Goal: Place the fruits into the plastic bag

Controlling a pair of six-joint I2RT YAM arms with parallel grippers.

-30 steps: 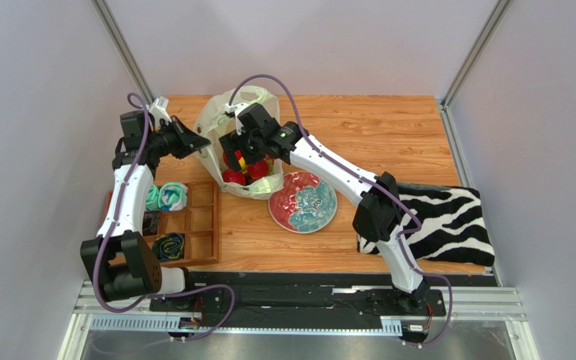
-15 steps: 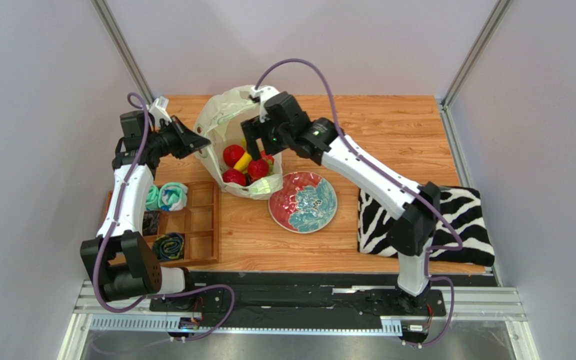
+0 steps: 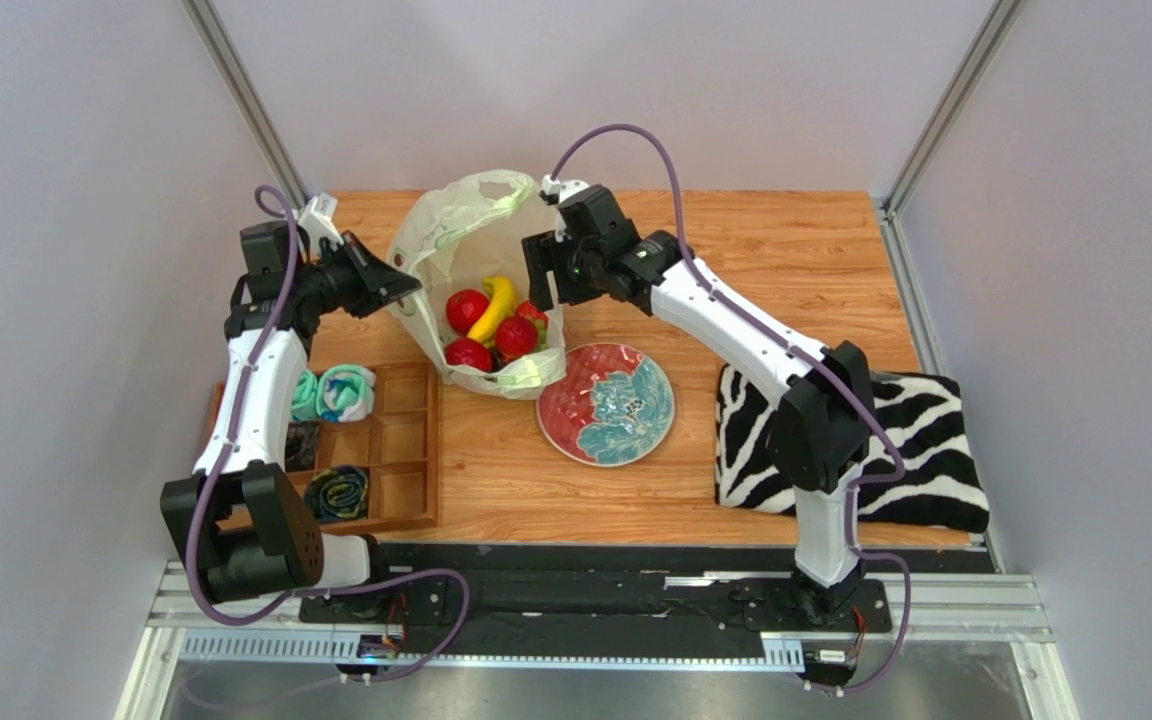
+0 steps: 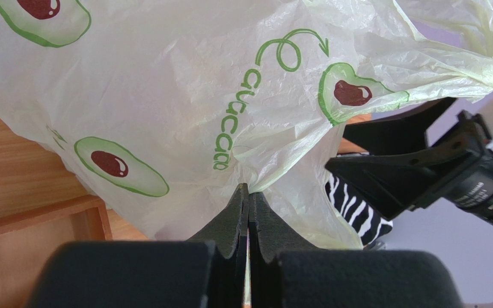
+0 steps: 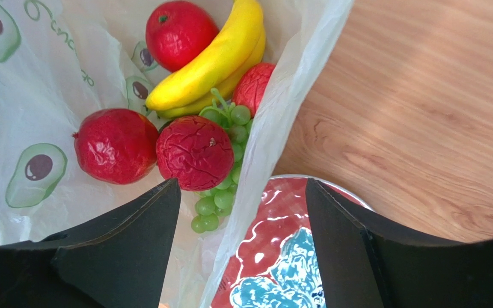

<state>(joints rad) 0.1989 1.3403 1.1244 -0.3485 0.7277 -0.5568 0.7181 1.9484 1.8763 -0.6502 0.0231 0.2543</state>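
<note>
The pale yellow-green plastic bag [image 3: 440, 240] lies open at the back of the table. My left gripper [image 3: 408, 287] is shut on its left edge, and the pinched film shows at my fingertips in the left wrist view [image 4: 248, 190]. Inside the bag lie a yellow banana [image 5: 210, 64], several red round fruits [image 5: 115, 145] and a green grape bunch [image 5: 226, 128]. My right gripper [image 5: 242, 212] is open and empty, above the bag's right rim [image 5: 275, 128]. In the top view the right gripper [image 3: 549, 288] hangs over the bag's right side. The dark oval fruit is not in view.
A red-and-teal plate [image 3: 606, 405] sits just right of the bag, with nothing on it. A zebra-striped cloth [image 3: 898, 443] lies at the right. A wooden compartment tray [image 3: 402, 450] holding rolled teal cloth bundles [image 3: 334, 393] is at the left front.
My right gripper has lifted out of the bag and drawn back to the right, open. The banana now lies in the bag among the red fruits. The left gripper has not moved.
</note>
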